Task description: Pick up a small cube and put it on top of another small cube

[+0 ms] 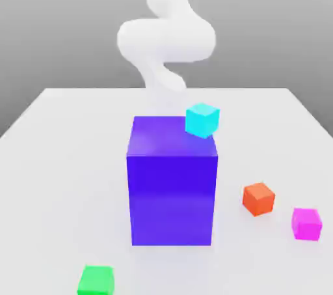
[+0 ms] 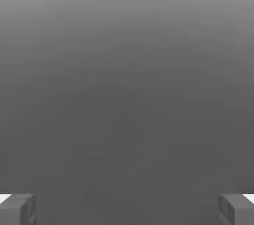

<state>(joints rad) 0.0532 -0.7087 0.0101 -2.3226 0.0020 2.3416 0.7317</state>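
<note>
exterior view first: white arm (image 1: 168, 36) curling down behind the big blue-violet block (image 1: 172, 189), which stands upright mid-table on the pale grey table (image 1: 58, 157). small cyan cube (image 1: 202, 120) showing at the block's far upper corner on the exterior view's right, overlapping the top edge; can't tell whether it's sitting on the block or behind it. small orange-red cube (image 1: 259, 198) on the table off to the exterior view's right of the block, near it but not touching. small magenta-pink cube (image 1: 306, 223) just past the orange-red one, further toward the exterior view's right and a bit nearer the camera, flat on the table, apart from everything else. small green cube (image 1: 96, 280) down near the front edge, toward the exterior view's left, well apart from the block.

hand view next: gripper (image 2: 127, 209) pointing at plain grey background, fingertips (image 2: 18, 208) poking in at both corners, spread wide with nothing between them, so released and not grasping anything. no cube near the fingers here, so can't place the magenta-pink cube relative to them.
</note>
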